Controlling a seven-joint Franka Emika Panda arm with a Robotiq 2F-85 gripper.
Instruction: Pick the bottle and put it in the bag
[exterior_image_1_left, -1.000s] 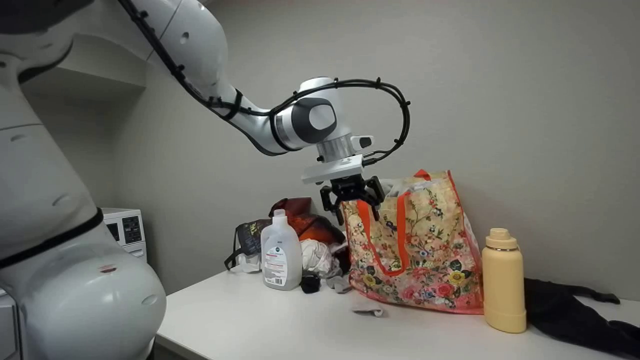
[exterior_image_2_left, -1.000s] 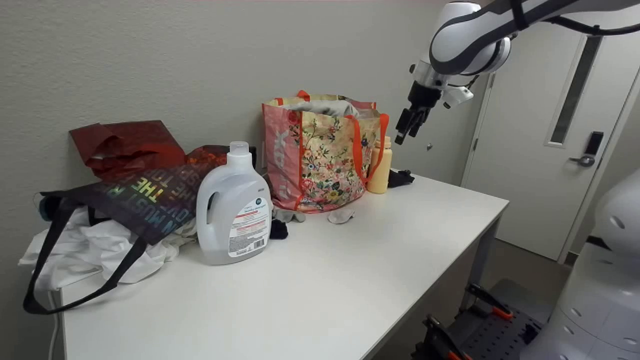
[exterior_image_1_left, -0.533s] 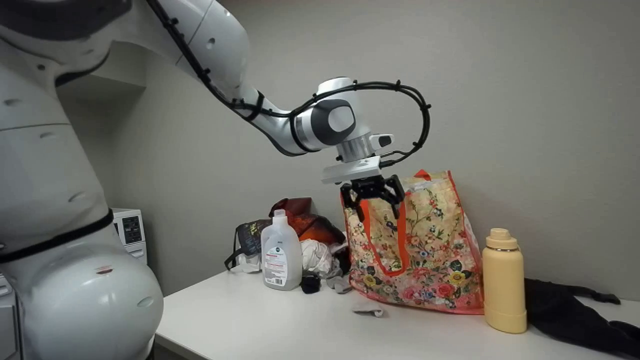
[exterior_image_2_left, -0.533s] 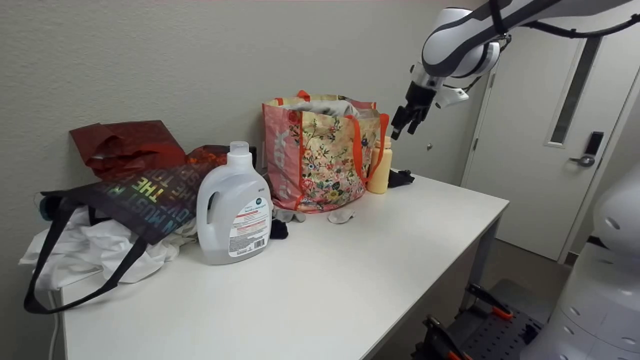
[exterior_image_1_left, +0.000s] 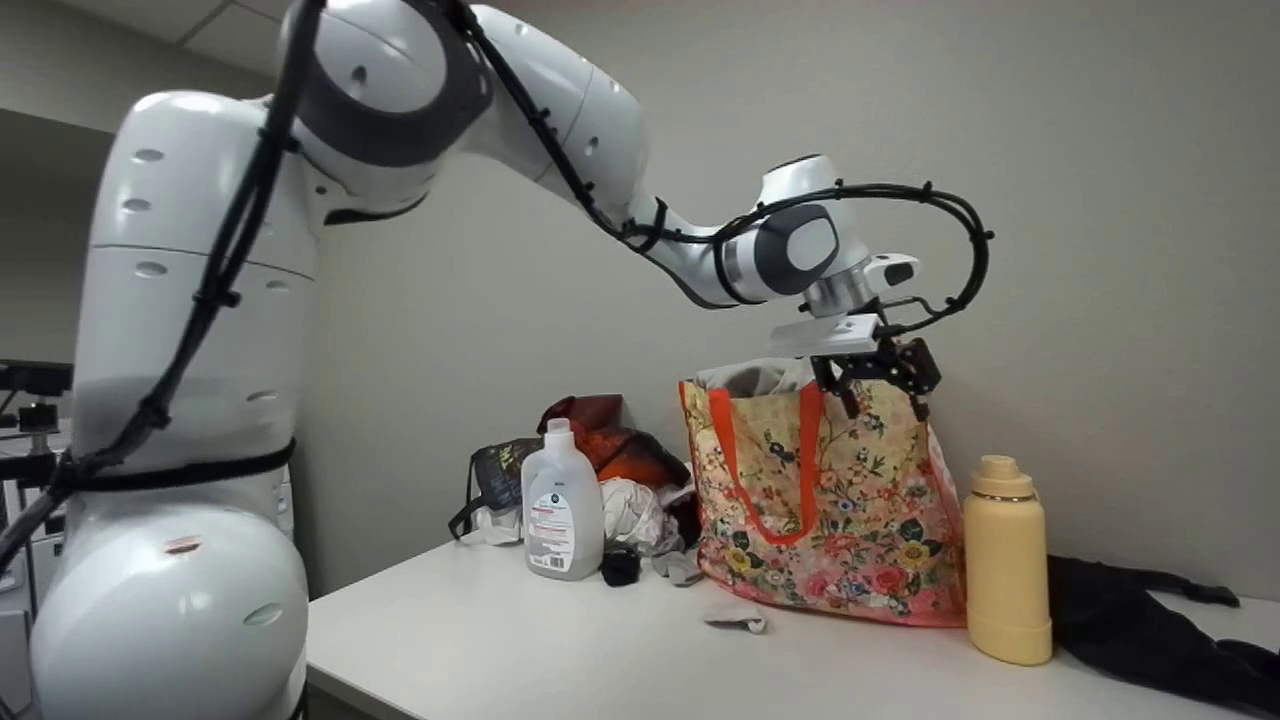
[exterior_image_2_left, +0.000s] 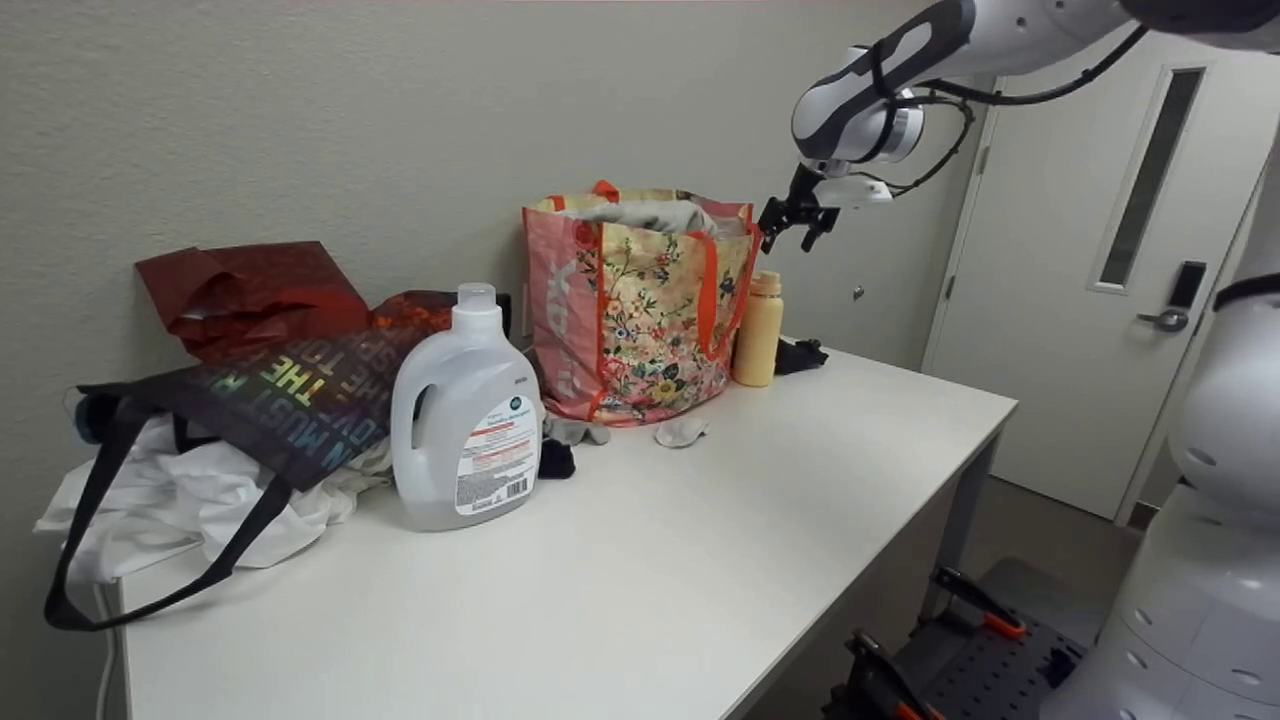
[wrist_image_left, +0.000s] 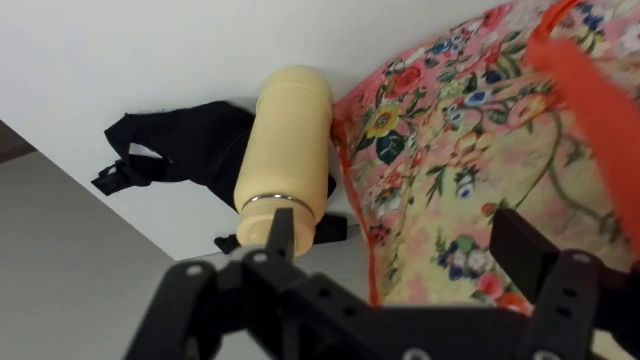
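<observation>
The tall pale yellow-tan bottle (exterior_image_1_left: 1007, 570) stands upright on the table, beside the bag, in both exterior views (exterior_image_2_left: 760, 335). The large floral tote bag (exterior_image_1_left: 850, 520) stands upright with grey cloth in its mouth; it also shows in an exterior view (exterior_image_2_left: 650, 320). My gripper (exterior_image_1_left: 885, 410) (exterior_image_2_left: 787, 243) is open and empty, high up by the bag's top edge on the bottle's side, above the bottle's height. In the wrist view, the bottle (wrist_image_left: 290, 145) is left of centre, its cap partly behind one finger. The bag's printed side (wrist_image_left: 450, 175) shows behind the open jaws (wrist_image_left: 392, 220).
A black cloth (exterior_image_1_left: 1140, 625) lies behind the bottle. The bag's red-orange handle (exterior_image_2_left: 708, 300) hangs down its front. A white labelled jug (exterior_image_2_left: 470, 420), a dark bag (exterior_image_2_left: 300, 390) and white cloth (exterior_image_2_left: 220, 490) stand farther along the table (exterior_image_2_left: 600, 600). A small sock (exterior_image_1_left: 736, 618) lies before the bag.
My gripper has moved along the bag toward the bottle's side and turned somewhat, staying open. The bag's hanging handle has shifted slightly. The bottle stands where it was.
</observation>
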